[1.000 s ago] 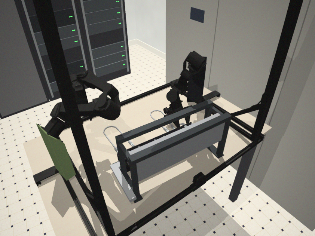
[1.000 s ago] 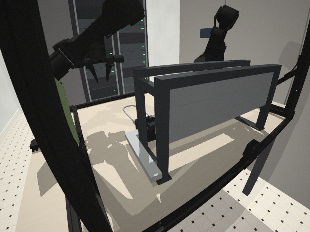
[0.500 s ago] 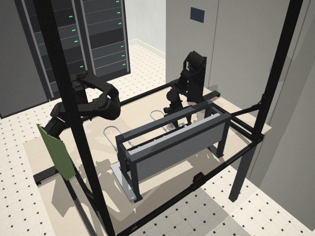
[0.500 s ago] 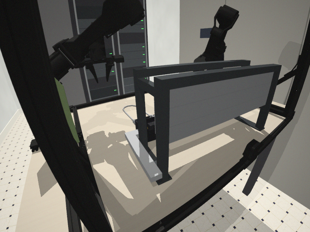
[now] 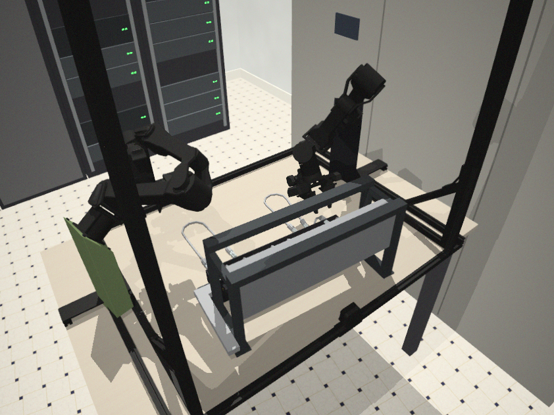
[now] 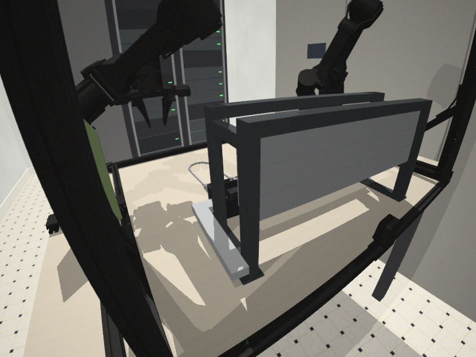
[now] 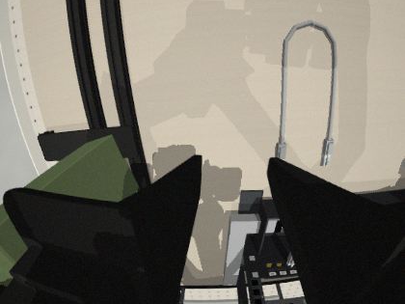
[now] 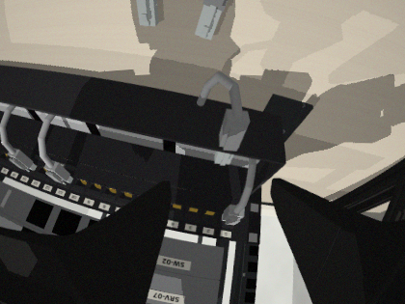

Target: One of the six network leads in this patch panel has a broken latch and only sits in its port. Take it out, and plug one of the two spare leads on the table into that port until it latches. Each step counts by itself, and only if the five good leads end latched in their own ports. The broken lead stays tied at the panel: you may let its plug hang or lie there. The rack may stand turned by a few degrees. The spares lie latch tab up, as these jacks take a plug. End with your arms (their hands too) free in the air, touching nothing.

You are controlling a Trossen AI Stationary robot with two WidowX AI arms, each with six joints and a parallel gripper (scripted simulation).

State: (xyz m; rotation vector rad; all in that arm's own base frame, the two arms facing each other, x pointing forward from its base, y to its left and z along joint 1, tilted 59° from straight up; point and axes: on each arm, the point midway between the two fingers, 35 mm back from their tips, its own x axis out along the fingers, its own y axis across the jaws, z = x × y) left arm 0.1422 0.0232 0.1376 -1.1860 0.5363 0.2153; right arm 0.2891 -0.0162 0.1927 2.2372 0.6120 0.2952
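My right gripper (image 8: pixel 221 187) (image 5: pixel 322 208) is open at the patch panel. A loose plug (image 8: pixel 235 125) on a short bent grey cable lies over the panel's black bar (image 8: pixel 121 100), just beyond my fingertips; contact is unclear. Below it another lead's plug (image 8: pixel 232 215) sits at the end of the port row. Two more plugs (image 8: pixel 21 160) (image 8: pixel 59 173) sit further left; latches cannot be judged. Two spare plug ends (image 8: pixel 146 10) (image 8: pixel 208 23) lie on the table. The other spare's loop (image 7: pixel 310 24) lies by the panel's other end. My left gripper (image 7: pixel 235 164) (image 6: pixel 157 125) is open and empty, high above the table.
The dark rack frame with its grey side plate (image 5: pixel 318 253) (image 6: pixel 337 154) stands over the panel. A green board (image 5: pixel 99 267) (image 6: pixel 101 166) (image 7: pixel 87 178) stands close beside my left gripper. A pale bar (image 5: pixel 217 318) (image 6: pixel 222 237) lies at the frame's foot. Black posts surround the table.
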